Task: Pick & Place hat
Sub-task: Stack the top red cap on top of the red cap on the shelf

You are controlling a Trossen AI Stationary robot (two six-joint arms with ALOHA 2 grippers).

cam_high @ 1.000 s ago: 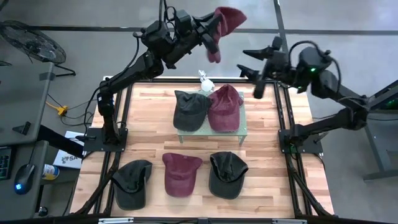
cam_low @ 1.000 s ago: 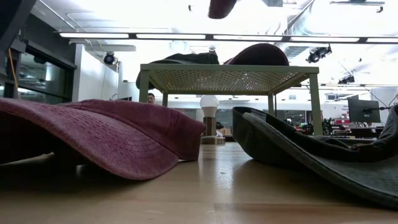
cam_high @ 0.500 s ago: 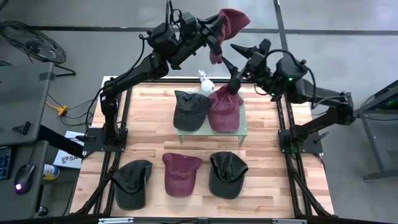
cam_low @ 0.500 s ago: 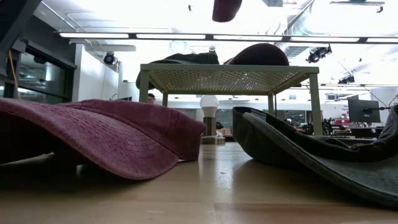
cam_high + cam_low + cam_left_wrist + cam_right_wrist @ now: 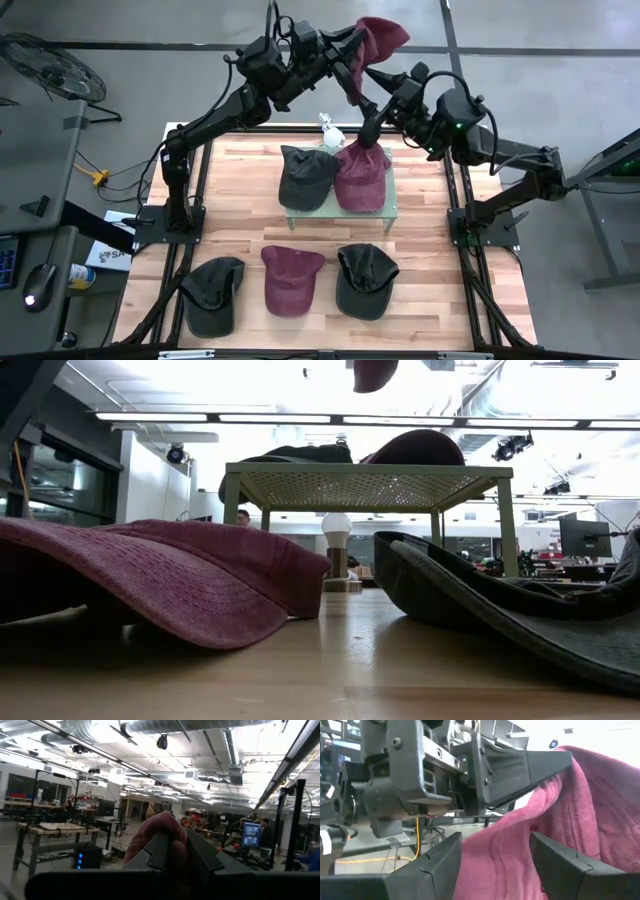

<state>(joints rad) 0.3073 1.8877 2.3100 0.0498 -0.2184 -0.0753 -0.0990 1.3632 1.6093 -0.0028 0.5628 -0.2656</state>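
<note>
High view: the red hat (image 5: 372, 45) was held aloft at upper centre, clamped by the left gripper (image 5: 352, 50). The right gripper (image 5: 372, 98), spread wide, had been brought alongside, indicating an imminent handover.

In the low view the raised maroon cap (image 5: 374, 372) is cut off by the upper edge, and both grippers are out of frame. The left wrist view shows only a sliver of that cap (image 5: 159, 832) behind dark fingers (image 5: 155, 855).
</note>
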